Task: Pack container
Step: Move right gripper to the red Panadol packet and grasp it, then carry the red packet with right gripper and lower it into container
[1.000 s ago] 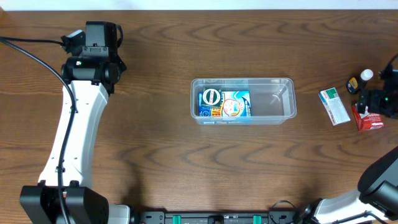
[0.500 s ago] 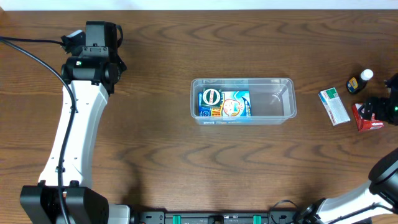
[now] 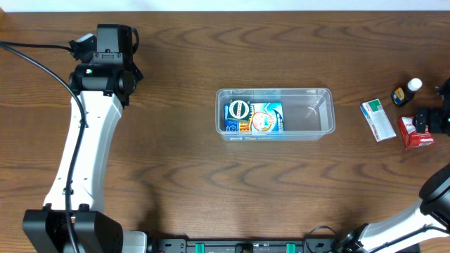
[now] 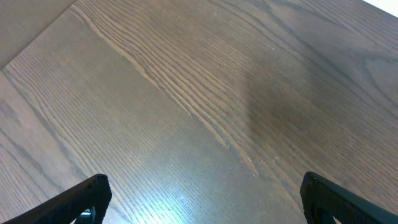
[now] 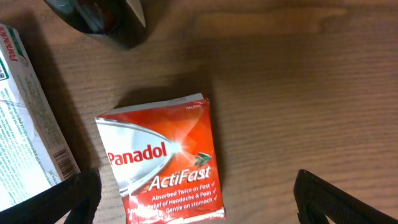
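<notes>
The clear plastic container (image 3: 313, 116) lies at the table's middle, with a blue carton (image 3: 253, 117) flat in its left half. At the far right, my right gripper (image 3: 430, 119) hovers open over a red Panadol box (image 3: 413, 133). In the right wrist view that box (image 5: 163, 162) lies flat on the wood between the wide-spread fingers of the gripper (image 5: 199, 199), nearer the left one. My left gripper (image 3: 112, 42) is at the far left back. Its wrist view shows it open (image 4: 202, 199) over bare wood, holding nothing.
A white and green box (image 3: 377, 120) lies just left of the red one, and shows again at the wrist view's left edge (image 5: 25, 124). A small dark bottle with a white cap (image 3: 406, 92) lies behind them. The table's right edge is close.
My right gripper has shifted slightly right toward the table edge. The left arm has not moved.
</notes>
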{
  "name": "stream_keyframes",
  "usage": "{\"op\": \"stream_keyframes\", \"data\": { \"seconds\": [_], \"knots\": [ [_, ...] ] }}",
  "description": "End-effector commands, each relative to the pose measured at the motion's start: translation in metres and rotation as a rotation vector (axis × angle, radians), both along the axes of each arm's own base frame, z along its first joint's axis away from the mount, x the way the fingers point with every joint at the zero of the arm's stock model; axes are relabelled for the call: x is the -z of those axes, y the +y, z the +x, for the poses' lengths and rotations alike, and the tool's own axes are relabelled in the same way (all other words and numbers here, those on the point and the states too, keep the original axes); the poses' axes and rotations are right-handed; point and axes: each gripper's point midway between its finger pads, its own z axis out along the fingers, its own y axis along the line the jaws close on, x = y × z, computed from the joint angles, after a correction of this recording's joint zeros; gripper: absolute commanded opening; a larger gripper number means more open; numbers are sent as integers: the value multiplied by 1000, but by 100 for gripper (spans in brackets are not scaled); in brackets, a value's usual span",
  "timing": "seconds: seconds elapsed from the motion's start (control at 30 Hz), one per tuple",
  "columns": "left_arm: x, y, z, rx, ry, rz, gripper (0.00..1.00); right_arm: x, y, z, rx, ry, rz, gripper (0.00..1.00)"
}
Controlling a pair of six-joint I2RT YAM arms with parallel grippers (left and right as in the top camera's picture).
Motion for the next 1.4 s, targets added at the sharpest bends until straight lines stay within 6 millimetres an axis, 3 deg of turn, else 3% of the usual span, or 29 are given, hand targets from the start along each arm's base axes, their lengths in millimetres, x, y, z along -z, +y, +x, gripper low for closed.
{"op": "stream_keyframes", "data": {
  "seconds": [0.0, 0.3, 0.37, 0.47, 0.53, 0.8, 0.93, 1.13, 1.27, 1.37],
  "knots": [
    [-5, 4, -1, -4, -5, 17, 98, 17, 7, 6, -58, 5, 43, 96],
    [-5, 4, -1, -4, -5, 18, 98, 46, 15, 2, -61, 52, 108, 92],
    [-5, 4, -1, -4, -5, 18, 98, 46, 15, 2, -60, 52, 108, 87],
    [-5, 4, -1, -4, -6, 17, 98, 46, 14, 2, -42, 51, 113, 66],
    [-5, 4, -1, -4, -6, 17, 98, 45, 14, 3, -10, 46, 122, 58],
    [-5, 4, -1, -4, -5, 18, 98, 38, 12, 5, 147, 24, 163, 53],
    [-5, 4, -1, -4, -6, 17, 98, 10, 9, 8, 233, -32, 158, 54],
    [-5, 4, -1, -4, -5, 18, 98, -63, 24, 10, 275, -149, 119, 54],
    [-5, 4, -1, -4, -5, 18, 98, -117, 60, 9, 308, -231, 133, 55],
    [-5, 4, -1, -4, -5, 18, 98, -150, 102, 8, 281, -274, 157, 56]
  ]
}}
